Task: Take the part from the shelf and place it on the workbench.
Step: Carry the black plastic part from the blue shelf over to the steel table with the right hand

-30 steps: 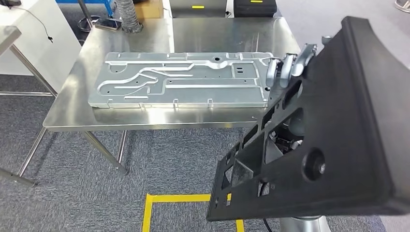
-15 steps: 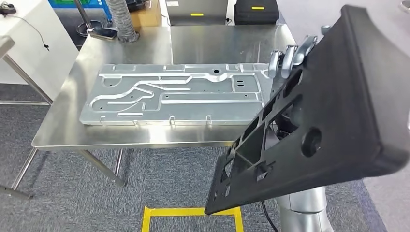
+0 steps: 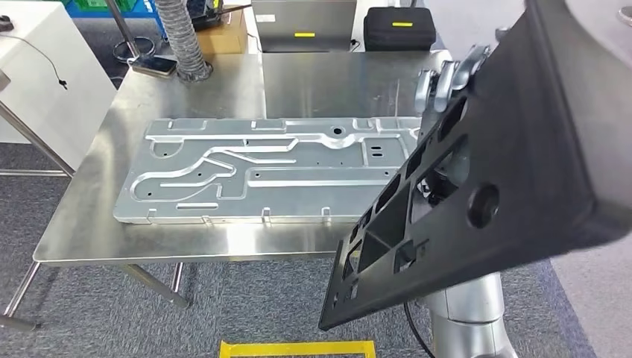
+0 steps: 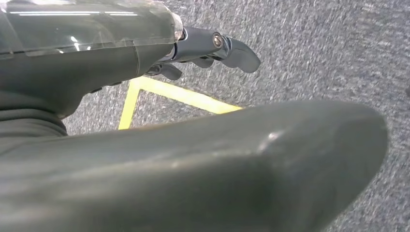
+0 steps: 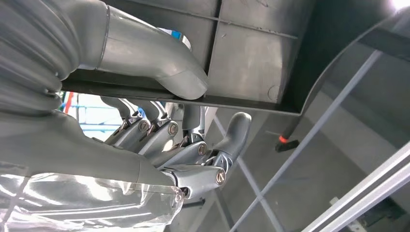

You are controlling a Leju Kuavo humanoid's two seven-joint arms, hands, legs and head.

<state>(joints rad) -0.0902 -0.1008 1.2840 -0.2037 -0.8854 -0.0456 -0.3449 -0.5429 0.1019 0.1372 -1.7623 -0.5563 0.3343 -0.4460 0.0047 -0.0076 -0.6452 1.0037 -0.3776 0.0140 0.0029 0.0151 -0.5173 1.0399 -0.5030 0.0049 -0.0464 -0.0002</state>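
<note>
Grey carpet with a yellow floor marking (image 3: 298,347) lies under a shiny stainless-steel desk (image 3: 335,74), which carries a long flat silver stamped-metal panel (image 3: 253,179). Beyond it stand a black case (image 3: 399,28) and a ribbed grey hose (image 3: 179,41).

The task's thing, a large black moulded plastic part with cut-out windows (image 3: 507,171), is off the shelf and held in the air at the desk's near right corner, tilted steeply. Its long axis runs from low near the robot's body up and away to the right.

The right robot hand (image 5: 179,145) grips it, thumb pressed on one face of a thin wall and fingers (image 3: 447,86) hooked over the edge. The left robot hand (image 4: 208,48) hangs over the carpet, fingers extended with nothing in them.

Free desk lies ahead and left of the part, so the right arm would likely have to swing that way and level it.
</note>
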